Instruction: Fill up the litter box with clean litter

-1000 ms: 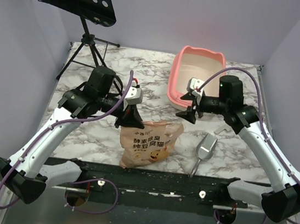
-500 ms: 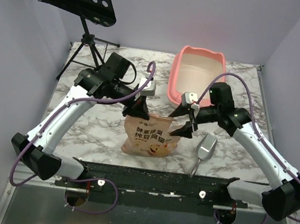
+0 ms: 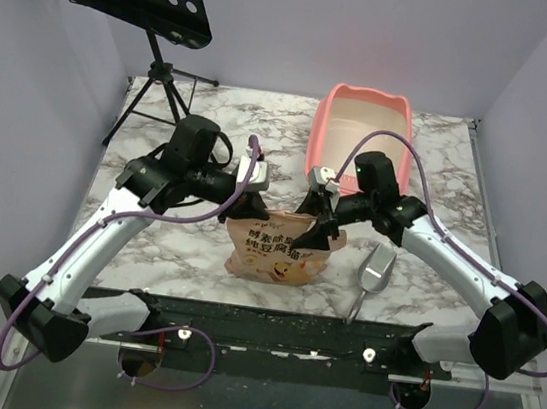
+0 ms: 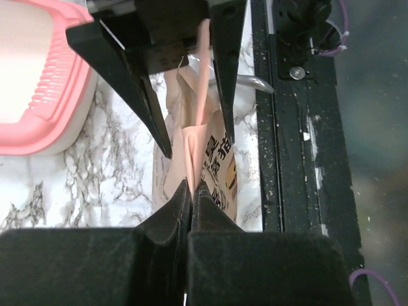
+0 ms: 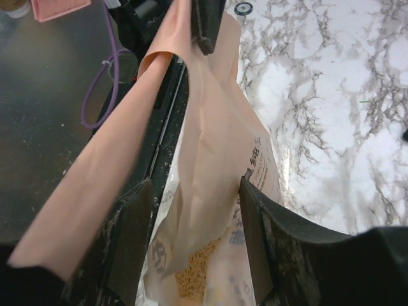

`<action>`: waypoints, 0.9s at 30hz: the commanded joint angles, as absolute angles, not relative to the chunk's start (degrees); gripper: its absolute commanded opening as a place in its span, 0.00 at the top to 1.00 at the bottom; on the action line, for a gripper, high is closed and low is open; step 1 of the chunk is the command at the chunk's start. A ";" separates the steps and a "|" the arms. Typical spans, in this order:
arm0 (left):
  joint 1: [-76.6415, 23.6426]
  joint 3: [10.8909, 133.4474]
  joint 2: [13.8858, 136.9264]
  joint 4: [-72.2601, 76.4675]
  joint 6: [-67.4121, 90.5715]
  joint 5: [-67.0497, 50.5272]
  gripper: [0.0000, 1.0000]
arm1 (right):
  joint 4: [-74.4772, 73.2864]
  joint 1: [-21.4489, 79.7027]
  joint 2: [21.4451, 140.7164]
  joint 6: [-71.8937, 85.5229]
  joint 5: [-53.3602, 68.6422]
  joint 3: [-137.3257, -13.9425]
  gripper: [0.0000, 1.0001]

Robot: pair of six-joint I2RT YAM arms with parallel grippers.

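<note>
Since a second ago the bag (image 3: 277,250) has gone from slumped to upright, and our right claw (image 3: 312,230) has swung in over its mouth. Just behind that claw sits the litter box (image 3: 358,135): pink, round-cornered, pale inside. Directly beneath both claws stands the bag, orange-tan printed paper, soft and creased. We judge it bottom-heavy and floppy, so its top edges are the place to hold. Our left claw (image 3: 250,214) is pinched tight on one top edge; the right one straddles the opposite edge, jaws apart, not gripping yet. Right of it lies a metal scoop (image 3: 376,268). Below it, deep in the bag, shows the clean litter (image 5: 194,271): loose tan granules, likely quick to spill.
</note>
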State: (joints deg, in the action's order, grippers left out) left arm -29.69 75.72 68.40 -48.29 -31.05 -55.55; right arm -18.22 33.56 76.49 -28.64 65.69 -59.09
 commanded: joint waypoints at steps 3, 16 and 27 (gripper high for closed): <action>-29.36 71.10 62.31 -32.08 -27.42 -54.67 1.00 | -12.75 37.79 82.70 -22.15 63.38 -62.22 0.54; -29.79 63.98 57.30 -11.52 -24.87 -20.24 0.94 | 4.04 42.36 81.39 -8.27 37.64 -63.10 0.99; -29.79 69.43 60.64 -10.10 -29.97 -17.67 0.94 | 6.95 49.04 77.79 -2.11 13.02 -66.88 0.99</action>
